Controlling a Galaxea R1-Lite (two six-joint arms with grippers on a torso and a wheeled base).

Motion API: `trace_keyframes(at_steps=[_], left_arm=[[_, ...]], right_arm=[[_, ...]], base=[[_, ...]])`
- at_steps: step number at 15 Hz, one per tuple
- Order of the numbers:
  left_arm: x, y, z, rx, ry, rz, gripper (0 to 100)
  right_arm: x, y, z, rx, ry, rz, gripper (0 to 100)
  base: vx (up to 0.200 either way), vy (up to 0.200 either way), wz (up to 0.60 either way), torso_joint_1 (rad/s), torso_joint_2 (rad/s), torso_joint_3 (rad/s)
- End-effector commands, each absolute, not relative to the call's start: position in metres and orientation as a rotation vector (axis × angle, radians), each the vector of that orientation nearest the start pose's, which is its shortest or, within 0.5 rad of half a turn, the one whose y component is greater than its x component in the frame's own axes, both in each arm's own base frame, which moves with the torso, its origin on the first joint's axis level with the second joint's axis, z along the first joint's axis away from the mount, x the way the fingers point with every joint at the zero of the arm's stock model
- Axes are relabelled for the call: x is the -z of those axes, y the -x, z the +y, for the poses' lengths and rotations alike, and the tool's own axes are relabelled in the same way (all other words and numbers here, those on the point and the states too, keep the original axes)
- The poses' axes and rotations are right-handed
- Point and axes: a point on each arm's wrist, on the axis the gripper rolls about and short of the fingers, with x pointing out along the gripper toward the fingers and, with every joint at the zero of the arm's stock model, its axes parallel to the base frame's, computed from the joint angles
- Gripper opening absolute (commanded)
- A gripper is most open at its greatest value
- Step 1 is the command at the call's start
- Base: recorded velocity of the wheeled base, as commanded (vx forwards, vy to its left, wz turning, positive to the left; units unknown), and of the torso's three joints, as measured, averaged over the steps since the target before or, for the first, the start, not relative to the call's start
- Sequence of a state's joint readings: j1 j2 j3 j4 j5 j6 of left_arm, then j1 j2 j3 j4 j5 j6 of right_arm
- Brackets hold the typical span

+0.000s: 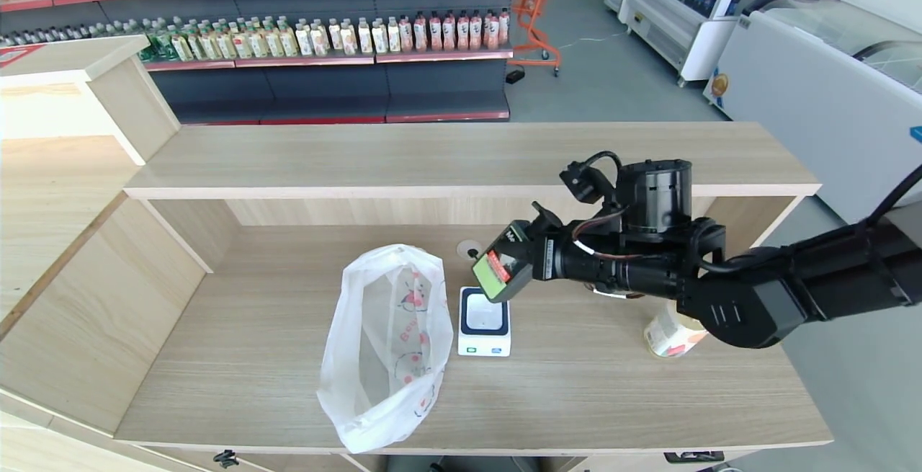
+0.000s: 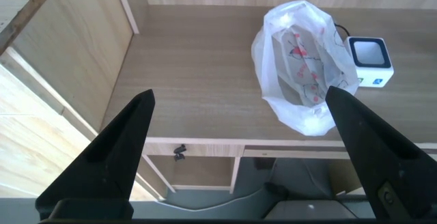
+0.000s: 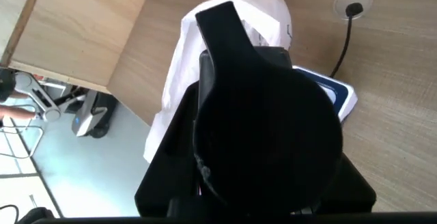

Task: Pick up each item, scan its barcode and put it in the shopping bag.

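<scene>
Shopping bag (image 1: 344,364) open; right end effector (image 1: 521,256) clamps green packet (image 1: 495,277), left end effector (image 2: 239,93) apart

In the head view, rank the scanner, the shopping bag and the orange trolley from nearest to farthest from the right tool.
1. Scanner, just below the right tool and its green-topped item.
2. Shopping bag, on the scanner's left.
3. Orange trolley, far beyond the counter.

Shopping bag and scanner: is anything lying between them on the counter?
Nothing: in the head view a narrow bare strip of counter separates the shopping bag and the scanner.
</scene>
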State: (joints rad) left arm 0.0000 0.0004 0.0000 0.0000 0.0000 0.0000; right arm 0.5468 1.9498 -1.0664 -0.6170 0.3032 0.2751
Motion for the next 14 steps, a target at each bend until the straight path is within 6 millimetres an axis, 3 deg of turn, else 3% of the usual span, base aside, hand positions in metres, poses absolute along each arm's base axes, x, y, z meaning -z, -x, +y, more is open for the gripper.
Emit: trace_keyframes(at_steps=[1, 4, 10, 14], left_arm=[[-0.076, 0.023, 0.0, 0.0, 0.0, 0.002, 100], [-0.076, 0.023, 0.0, 0.0, 0.0, 0.002, 100], [-0.076, 0.023, 0.0, 0.0, 0.0, 0.002, 100], [-0.076, 0.023, 0.0, 0.0, 0.0, 0.002, 100]], right_arm=[[-0.132, -0.338, 0.229, -0.886, -0.21, 0.47, 0], [-0.097, -0.356, 0.245, -0.884, -0.175, 0.539, 0], [-0.06, -0.367, 0.301, -1.084, 0.146, 0.375, 0], [-0.036, -0.372, 0.307, -1.175, 0.309, 0.306, 0]], base=[[0.0, 0.0, 0.0, 0.0, 0.0, 0.0], [0.0, 0.0, 0.0, 0.0, 0.0, 0.0], [0.0, 0.0, 0.0, 0.0, 0.0, 0.0], [0.0, 0.0, 0.0, 0.0, 0.0, 0.0]])
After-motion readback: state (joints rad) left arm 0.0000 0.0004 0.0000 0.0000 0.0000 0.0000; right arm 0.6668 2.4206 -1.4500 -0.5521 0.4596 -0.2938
